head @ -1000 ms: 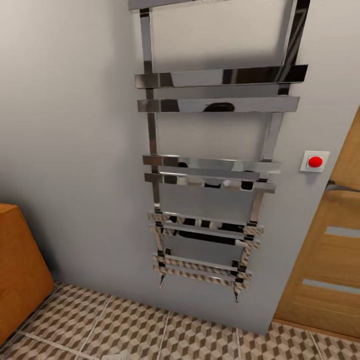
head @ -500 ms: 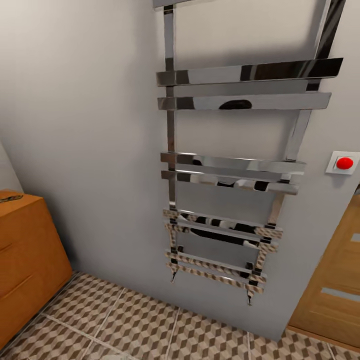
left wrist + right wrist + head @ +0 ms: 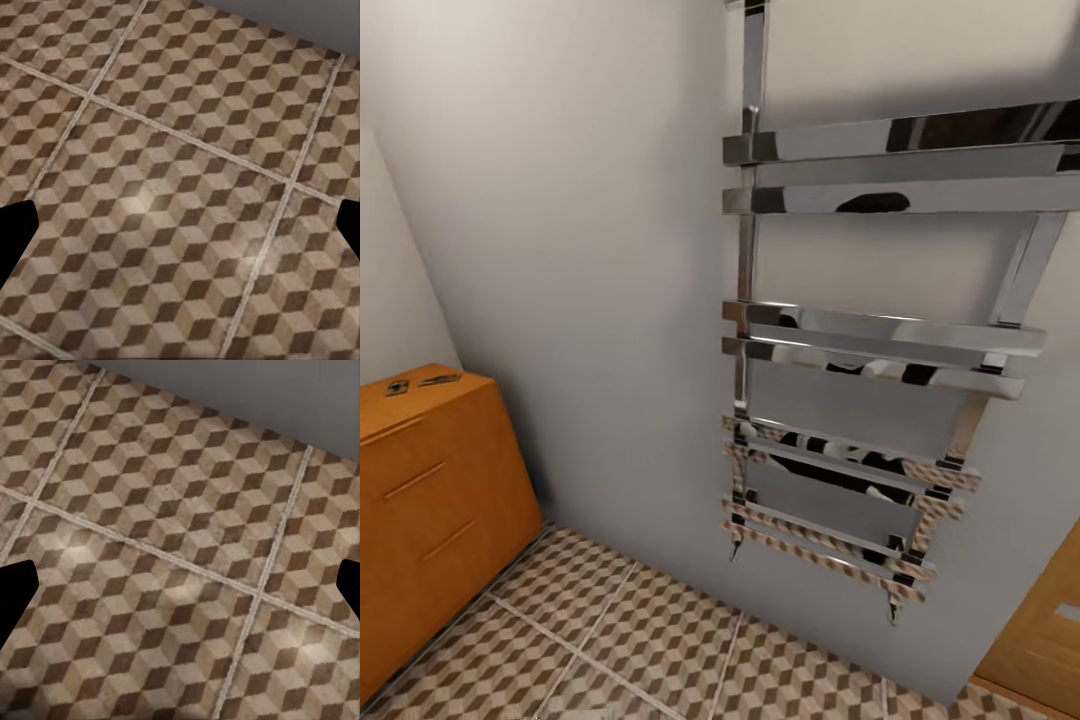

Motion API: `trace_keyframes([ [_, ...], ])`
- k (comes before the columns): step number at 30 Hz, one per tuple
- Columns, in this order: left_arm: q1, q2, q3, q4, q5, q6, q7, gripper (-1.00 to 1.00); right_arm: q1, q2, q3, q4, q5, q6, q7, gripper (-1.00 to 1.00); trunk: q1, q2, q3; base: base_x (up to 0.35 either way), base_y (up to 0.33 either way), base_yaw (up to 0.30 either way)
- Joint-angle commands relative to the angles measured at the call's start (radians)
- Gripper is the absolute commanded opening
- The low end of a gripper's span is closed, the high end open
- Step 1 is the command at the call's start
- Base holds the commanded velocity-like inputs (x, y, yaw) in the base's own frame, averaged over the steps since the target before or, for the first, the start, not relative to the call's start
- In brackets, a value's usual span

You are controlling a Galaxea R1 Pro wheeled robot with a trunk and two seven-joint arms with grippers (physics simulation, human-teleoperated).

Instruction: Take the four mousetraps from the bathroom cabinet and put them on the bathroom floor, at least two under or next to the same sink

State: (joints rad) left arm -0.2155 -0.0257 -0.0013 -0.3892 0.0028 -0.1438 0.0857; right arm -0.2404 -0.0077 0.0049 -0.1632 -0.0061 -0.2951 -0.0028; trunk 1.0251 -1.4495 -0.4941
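Observation:
The orange-wood cabinet stands against the wall at the left of the head view, showing flat drawer fronts with slim bar handles. Two small mousetraps lie on its top near the back: one and another beside it. The bathroom floor of cube-pattern tiles spreads below. In the left wrist view my left gripper is open over bare tiles, its dark fingertips at the picture's edges. My right gripper is likewise open above the floor, nothing between its fingers. The sink is out of view.
A tall chrome towel radiator hangs on the grey wall ahead. The corner of an orange wooden door shows at the lower right. Open floor lies between the cabinet and the radiator.
The camera has swung left, so the whole picture shifted right. More of the cabinet and the two mousetraps on its top came into view; the red wall button left the picture.

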Motion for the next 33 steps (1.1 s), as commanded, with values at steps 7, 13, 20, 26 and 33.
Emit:
trace_keyframes([
  [7, -0.001, 0.000, 0.000, 0.001, 0.000, -0.003, 0.003, 1.00, 0.000, -0.001, 0.001, 0.000, -0.001, -0.003, 0.000, 1.00, 0.000, -0.001, -0.007, 0.000, 0.000, 0.219],
  [13, -0.001, 0.000, 0.000, 0.001, 0.000, -0.003, 0.003, 1.00, 0.000, -0.001, 0.001, 0.000, -0.001, -0.003, 0.000, 1.00, 0.000, -0.001, -0.013, 0.000, 0.000, 0.219],
  [20, -0.001, -0.001, 0.000, 0.001, 0.000, -0.003, 0.003, 1.00, 0.000, -0.002, 0.001, 0.001, -0.001, -0.003, 0.000, 1.00, 0.000, -0.001, -0.019, 0.000, 0.000, 0.219],
  [26, -0.001, -0.002, 0.000, 0.001, 0.000, -0.003, 0.003, 1.00, 0.000, -0.002, 0.001, 0.000, -0.001, -0.003, 0.000, 1.00, 0.000, -0.001, -0.024, 0.000, 0.000, 0.219],
  [33, -0.001, -0.002, 0.000, 0.001, 0.000, -0.003, 0.003, 1.00, 0.000, -0.002, 0.001, 0.000, 0.000, -0.002, 0.000, 1.00, 0.000, -0.001, -0.030, 0.000, 0.000, 0.219],
])
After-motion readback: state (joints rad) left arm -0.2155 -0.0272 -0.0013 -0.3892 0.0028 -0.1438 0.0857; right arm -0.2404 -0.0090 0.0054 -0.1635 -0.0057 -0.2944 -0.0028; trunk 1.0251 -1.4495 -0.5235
